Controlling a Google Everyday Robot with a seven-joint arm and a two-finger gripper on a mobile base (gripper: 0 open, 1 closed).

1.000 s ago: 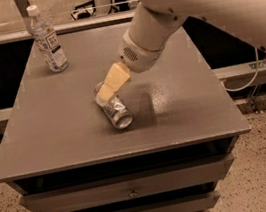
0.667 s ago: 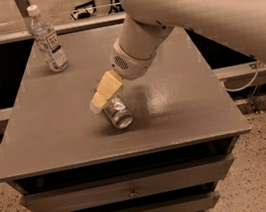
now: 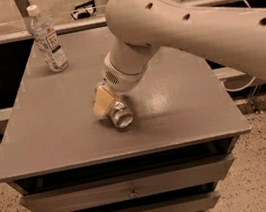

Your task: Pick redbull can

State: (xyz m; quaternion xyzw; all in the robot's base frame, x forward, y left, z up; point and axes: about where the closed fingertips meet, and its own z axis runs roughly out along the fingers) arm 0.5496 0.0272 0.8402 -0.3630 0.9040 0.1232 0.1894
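Pale yellow claw (image 3: 103, 106), left of centre, by the silver can (image 3: 122, 115). Plain grey bench (image 3: 52, 137). Upper left, the bottle (image 3: 47, 38) is clear with a white cap. The cream arm (image 3: 186, 28) is dotted with dark holes.

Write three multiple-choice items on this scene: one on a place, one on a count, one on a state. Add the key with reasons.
1. Where on the table does the water bottle stand?
A. back left corner
B. front right corner
C. dead centre

2. How many cans are on the table?
A. three
B. two
C. one

3. The redbull can is:
A. upright
B. lying on its side
C. inside a drawer

Key:
1 A, it stands near the far left edge.
2 C, only the redbull can shows.
3 B, its round end faces the camera, with the gripper down right beside it.
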